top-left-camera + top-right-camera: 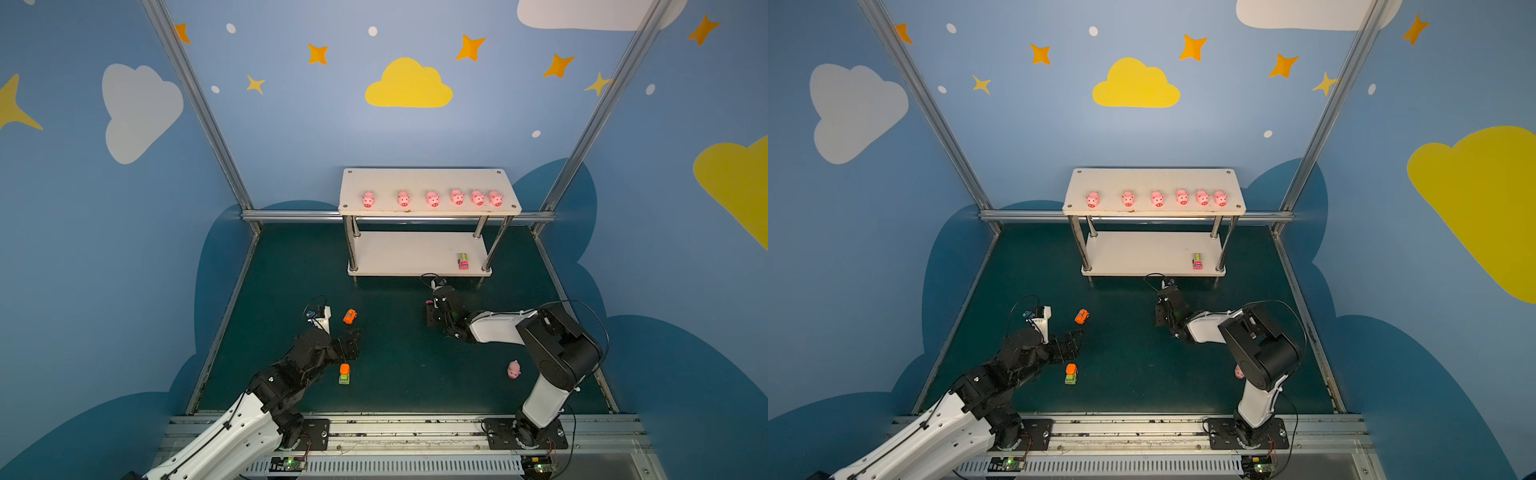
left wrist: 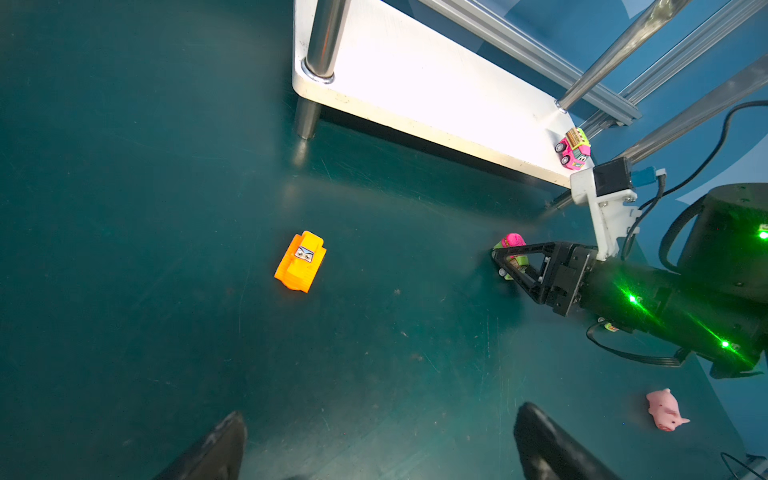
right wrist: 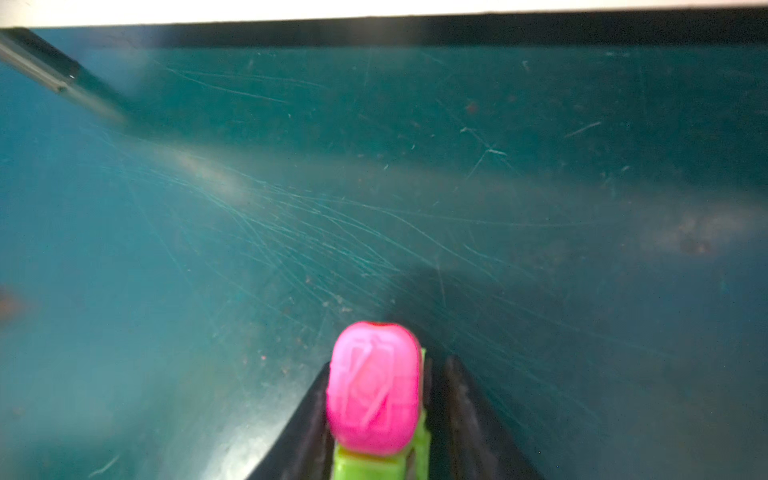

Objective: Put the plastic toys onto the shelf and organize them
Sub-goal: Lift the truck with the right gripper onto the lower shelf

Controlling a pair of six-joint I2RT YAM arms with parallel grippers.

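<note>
Gripping a magenta-green vehicle (image 3: 374, 390) on the counter (image 3: 540, 208), the right tool (image 3: 390, 363) should next lift it to the shelf (image 1: 399, 253); left tool (image 2: 382, 411) gapes empty.

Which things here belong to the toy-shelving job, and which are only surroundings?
Job: shelf; six pigs on its top board; loose pig; orange car; orange-and-green truck; magenta vehicle on its lower board; magenta-topped vehicle.
Surroundings: metal frame rail; painted yellow cloud.

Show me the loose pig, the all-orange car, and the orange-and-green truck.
loose pig (image 1: 514, 369): a top view, middle of its body.
all-orange car (image 1: 350, 316): a top view, on its roof.
orange-and-green truck (image 1: 344, 372): a top view, where the orange load meets the green cab.
</note>
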